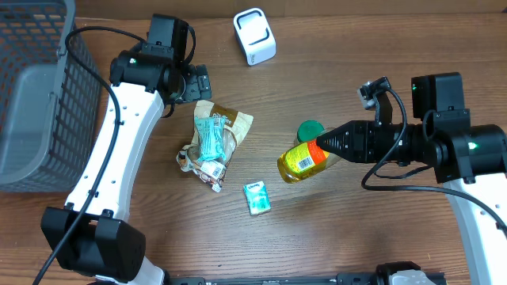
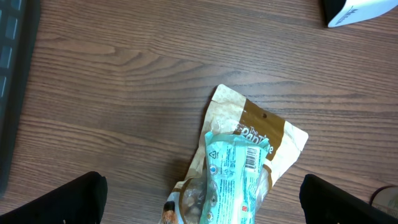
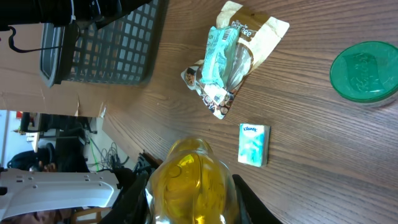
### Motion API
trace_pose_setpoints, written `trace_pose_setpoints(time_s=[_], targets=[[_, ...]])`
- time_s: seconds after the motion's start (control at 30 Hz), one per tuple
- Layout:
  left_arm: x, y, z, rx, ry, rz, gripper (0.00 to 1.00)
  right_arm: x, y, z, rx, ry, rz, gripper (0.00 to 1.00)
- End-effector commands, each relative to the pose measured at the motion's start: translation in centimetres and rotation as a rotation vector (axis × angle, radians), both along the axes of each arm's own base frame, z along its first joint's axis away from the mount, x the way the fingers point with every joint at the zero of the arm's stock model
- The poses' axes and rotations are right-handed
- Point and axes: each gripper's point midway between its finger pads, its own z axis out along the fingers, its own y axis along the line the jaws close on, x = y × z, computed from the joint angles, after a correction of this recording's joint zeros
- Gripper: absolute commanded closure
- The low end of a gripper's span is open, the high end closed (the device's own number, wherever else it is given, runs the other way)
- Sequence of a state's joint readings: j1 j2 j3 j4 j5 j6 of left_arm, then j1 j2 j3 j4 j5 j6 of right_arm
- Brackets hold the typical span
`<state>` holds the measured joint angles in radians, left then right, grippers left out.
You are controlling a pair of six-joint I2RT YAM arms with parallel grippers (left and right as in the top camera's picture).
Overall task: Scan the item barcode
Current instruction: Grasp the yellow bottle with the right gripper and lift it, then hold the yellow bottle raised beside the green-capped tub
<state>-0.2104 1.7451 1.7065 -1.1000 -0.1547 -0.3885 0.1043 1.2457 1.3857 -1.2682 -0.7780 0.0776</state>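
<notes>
My right gripper is shut on a yellow bottle, holding it on its side above the table at centre right. The bottle's label with a barcode faces up toward the overhead camera. In the right wrist view the bottle fills the gap between the two black fingers. A white scanner stands at the back centre, well away from the bottle; its corner shows in the left wrist view. My left gripper hangs open above the snack bags, nothing between its fingers.
A teal packet lies on a brown snack bag left of centre. A small tissue pack sits near the front. A green-lidded jar stands just behind the bottle. A grey plastic basket fills the left edge.
</notes>
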Motion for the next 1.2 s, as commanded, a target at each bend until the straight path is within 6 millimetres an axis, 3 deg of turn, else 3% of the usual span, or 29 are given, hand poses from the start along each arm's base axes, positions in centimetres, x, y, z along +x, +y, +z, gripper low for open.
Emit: trace_pose_setpoints(time_s=[0.0, 1.17], targets=[[0.1, -0.1, 1.1, 0.010, -0.029, -0.015, 0.00, -0.2, 0.2, 1.3, 0.033, -0.036, 0.014, 0.96], [0.2, -0.1, 1.1, 0.009, -0.029, -0.015, 0.00, -1.4, 1.0, 0.7, 0.082, -0.027, 0.099, 0.96]])
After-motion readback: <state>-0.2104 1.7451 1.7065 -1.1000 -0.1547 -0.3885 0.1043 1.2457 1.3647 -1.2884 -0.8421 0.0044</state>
